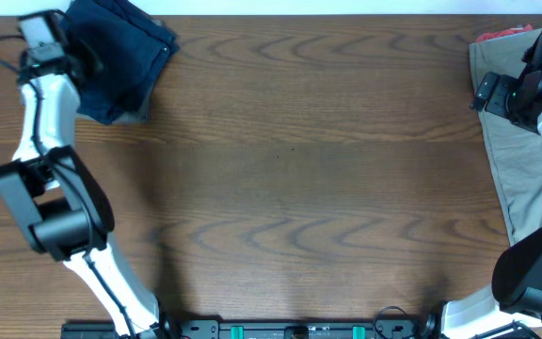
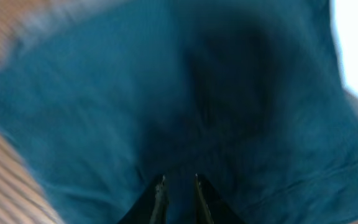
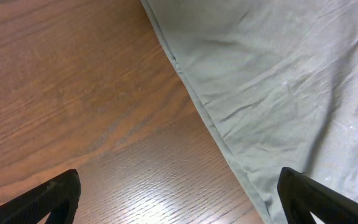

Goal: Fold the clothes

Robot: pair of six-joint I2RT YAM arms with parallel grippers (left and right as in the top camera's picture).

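The navy blue shorts [image 1: 120, 52] lie bunched in a folded heap at the table's far left corner. My left gripper [image 1: 75, 58] is at their left edge. In the blurred left wrist view its fingers [image 2: 179, 186] are close together with a narrow gap, just over the navy cloth [image 2: 104, 112], and nothing is visibly pinched. The khaki-beige shorts [image 1: 516, 160] lie spread flat along the right edge. My right gripper [image 1: 489, 94] hovers at their left hem, wide open and empty [image 3: 178, 186]. The hem [image 3: 272, 93] passes by the right finger. A coral-red garment [image 1: 502, 35] shows behind it.
The brown wooden table [image 1: 290, 169] spans the view between the two piles. Both arm bases stand at the front edge, left [image 1: 55, 217] and right [image 1: 534, 273]. A black rail [image 1: 290, 330] runs along the front.
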